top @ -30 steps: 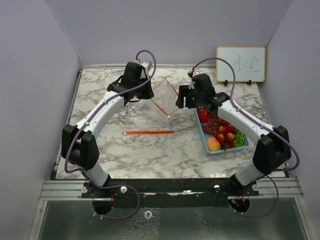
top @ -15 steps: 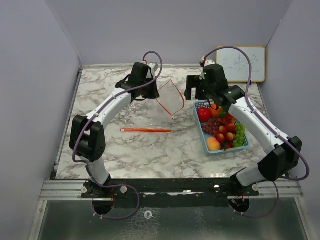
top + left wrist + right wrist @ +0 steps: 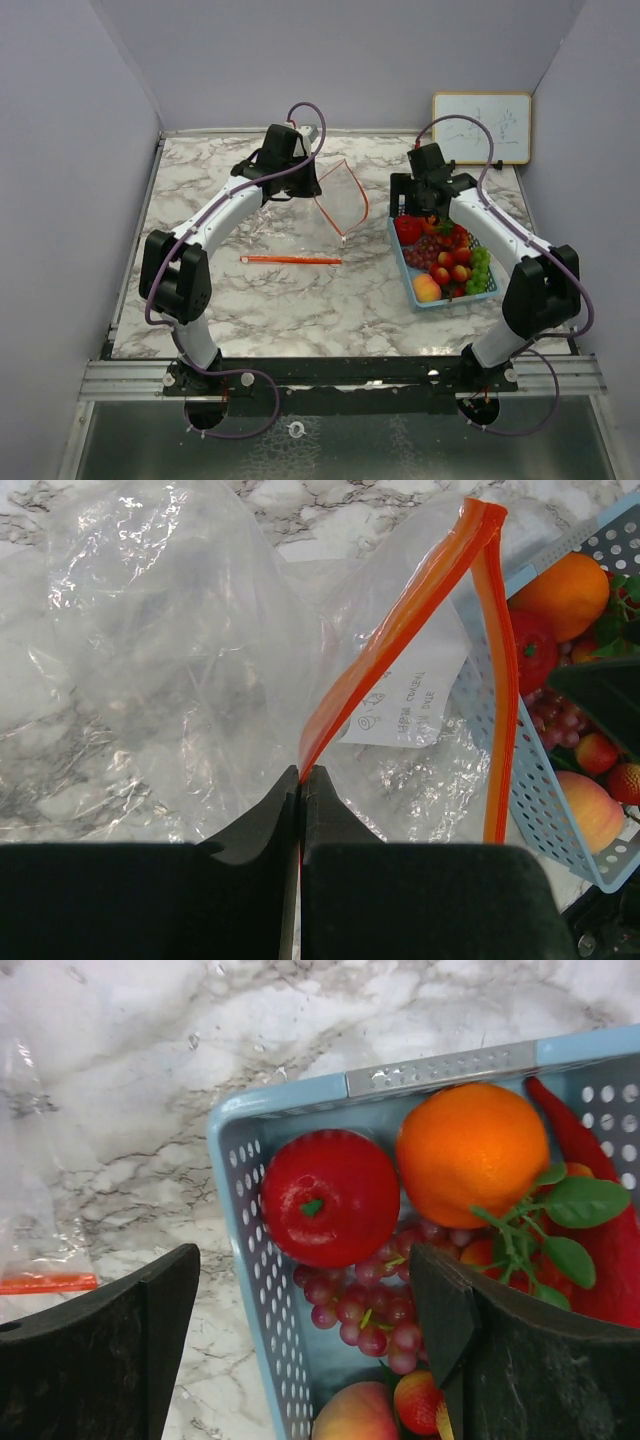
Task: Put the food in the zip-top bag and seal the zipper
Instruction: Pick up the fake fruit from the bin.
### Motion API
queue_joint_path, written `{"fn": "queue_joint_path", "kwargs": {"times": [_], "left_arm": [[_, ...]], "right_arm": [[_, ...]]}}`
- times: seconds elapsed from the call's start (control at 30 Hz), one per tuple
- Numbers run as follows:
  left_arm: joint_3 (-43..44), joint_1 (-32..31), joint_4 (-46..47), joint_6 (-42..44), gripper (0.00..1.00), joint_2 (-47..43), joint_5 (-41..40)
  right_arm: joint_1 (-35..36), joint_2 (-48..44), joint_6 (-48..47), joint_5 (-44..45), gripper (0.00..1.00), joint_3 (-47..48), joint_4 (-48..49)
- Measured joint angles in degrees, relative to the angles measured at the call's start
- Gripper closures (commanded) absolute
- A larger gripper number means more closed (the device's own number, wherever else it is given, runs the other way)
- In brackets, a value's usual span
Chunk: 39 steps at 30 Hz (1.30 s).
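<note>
A clear zip-top bag (image 3: 285,225) with an orange zipper (image 3: 400,640) lies on the marble table. My left gripper (image 3: 301,775) is shut on one zipper lip and holds the mouth lifted toward the basket. The food fills a light-blue basket (image 3: 290,1095): red tomato (image 3: 330,1198), orange (image 3: 472,1155), purple grapes (image 3: 365,1310), peach (image 3: 350,1415), red chili (image 3: 600,1250). My right gripper (image 3: 305,1260) hangs open over the basket's far left corner, just above the tomato and grapes, with nothing between its fingers. In the top view it (image 3: 425,205) sits at the basket's (image 3: 440,303) far end.
An orange strip (image 3: 290,260) lies flat on the table at centre. A small whiteboard (image 3: 481,128) leans on the back wall at the right. Lilac walls close in the table on three sides.
My right gripper has left the bag mouth, swung right over the basket and opened wider. The left gripper kept hold of the zipper lip and shifted slightly.
</note>
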Motion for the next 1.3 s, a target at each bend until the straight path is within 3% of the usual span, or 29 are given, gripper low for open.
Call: {"fn": "queue_joint_path", "kwargs": {"times": [0.33,0.43,1.0,1.3], "left_arm": [[-0.02,0.0,0.02,0.0,1.0,0.0,0.57],[-0.04,0.0,0.02,0.0,1.0,-0.04,0.61],[-0.04,0.0,-0.02,0.0,1.0,-0.11,1.03],[-0.04,0.0,-0.04,0.0,1.0,-0.11,1.7]], "right_arm": [[-1.27,4.96,2.21,-2.16,0.2,-4.33,1.68],[-1.86,5.97,2.78,-2.27,0.29,-4.96,2.64],[-3.56,1.92,3.69,-4.37,0.28,-1.01,3.58],[-5.18,6.12,3.74,-3.37,0.28,-1.73,4.57]]}}
